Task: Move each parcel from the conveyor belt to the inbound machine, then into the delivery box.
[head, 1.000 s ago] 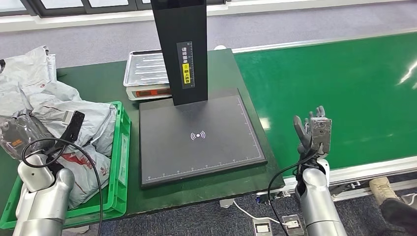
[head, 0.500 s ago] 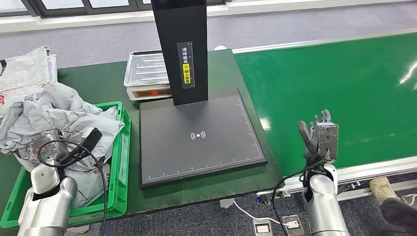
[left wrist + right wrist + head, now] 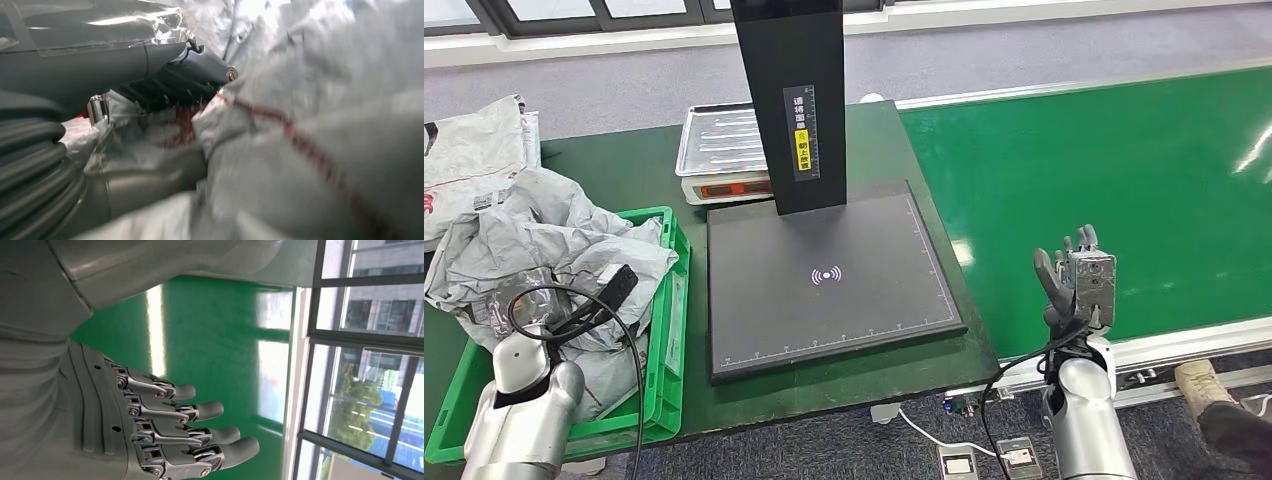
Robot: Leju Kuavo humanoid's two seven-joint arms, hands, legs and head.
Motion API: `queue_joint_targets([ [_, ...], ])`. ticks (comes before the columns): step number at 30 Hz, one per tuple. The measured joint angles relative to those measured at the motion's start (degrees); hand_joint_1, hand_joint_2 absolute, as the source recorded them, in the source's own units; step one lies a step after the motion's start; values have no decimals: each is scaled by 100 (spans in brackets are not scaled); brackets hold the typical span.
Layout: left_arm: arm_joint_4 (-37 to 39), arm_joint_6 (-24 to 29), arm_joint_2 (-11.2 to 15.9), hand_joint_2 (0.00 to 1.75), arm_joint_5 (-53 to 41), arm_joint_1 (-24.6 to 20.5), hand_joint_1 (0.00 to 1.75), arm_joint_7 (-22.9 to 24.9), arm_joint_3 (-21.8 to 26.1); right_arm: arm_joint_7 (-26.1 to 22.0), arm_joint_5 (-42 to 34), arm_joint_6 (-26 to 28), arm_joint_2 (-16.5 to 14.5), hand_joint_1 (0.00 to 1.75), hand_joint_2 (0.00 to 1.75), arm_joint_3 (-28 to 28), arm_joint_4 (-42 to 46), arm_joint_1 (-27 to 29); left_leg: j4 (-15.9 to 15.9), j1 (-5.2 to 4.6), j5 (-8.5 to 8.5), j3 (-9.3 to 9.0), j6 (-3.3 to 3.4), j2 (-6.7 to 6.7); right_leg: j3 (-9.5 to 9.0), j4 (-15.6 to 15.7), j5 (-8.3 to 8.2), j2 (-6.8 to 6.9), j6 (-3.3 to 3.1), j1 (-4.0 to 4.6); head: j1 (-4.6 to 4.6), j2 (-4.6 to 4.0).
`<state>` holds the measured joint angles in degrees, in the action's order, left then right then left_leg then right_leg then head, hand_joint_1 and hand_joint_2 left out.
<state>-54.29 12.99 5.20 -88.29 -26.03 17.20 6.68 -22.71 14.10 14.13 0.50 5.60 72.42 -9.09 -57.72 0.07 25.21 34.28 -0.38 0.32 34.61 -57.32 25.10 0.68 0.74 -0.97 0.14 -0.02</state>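
The green delivery crate [image 3: 667, 330] at the table's left is heaped with several grey plastic parcels. My left arm reaches into it, and a crumpled grey parcel [image 3: 544, 240] lies on top around my wrist. In the blurred left wrist view a grey parcel with a red stripe [image 3: 310, 125] sits between the dark fingers [image 3: 180, 85] and the thumb of my left hand, which grips it. My right hand [image 3: 1074, 280] is held upright and open over the near edge of the green conveyor belt [image 3: 1124, 170], fingers spread [image 3: 165, 425], holding nothing. The black inbound machine platform [image 3: 829, 275] is bare.
A black column [image 3: 789, 100] rises from the platform's back edge, with a steel scale [image 3: 722, 150] to its left. More grey parcels [image 3: 464, 150] lie on the table beyond the crate. A person's shoe [image 3: 1199, 380] and cables are on the floor at the right.
My left arm shifted right and pulled back, and the grey parcel now sits bunched up on the heap. My right hand dropped slightly toward the belt's near edge.
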Motion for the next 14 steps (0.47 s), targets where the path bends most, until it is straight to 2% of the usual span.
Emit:
queue_joint_targets([
  [4,-196,595,-2,175,141,9,0,-76,-5,95,34,-57,-2,0,175,0,40,-27,0,2,-3,0,0,-1,0,0,-1,0,0,1,0,0],
  [8,-500,1639,-46,0,603,45,0,-386,-5,92,37,-66,-5,0,175,0,49,-46,0,2,-3,3,0,0,2,0,-1,-1,0,0,1,0],
  [11,-681,2360,-120,0,1397,32,0,-1003,-5,8,25,36,-14,0,175,0,36,-108,0,1,-3,4,0,-2,3,1,0,0,0,-1,0,0],
  [14,-773,2504,-192,0,2058,3,0,-1524,-8,-45,-18,106,-17,0,175,0,32,-137,0,1,-2,5,0,-4,3,1,0,1,0,-1,-1,0],
])
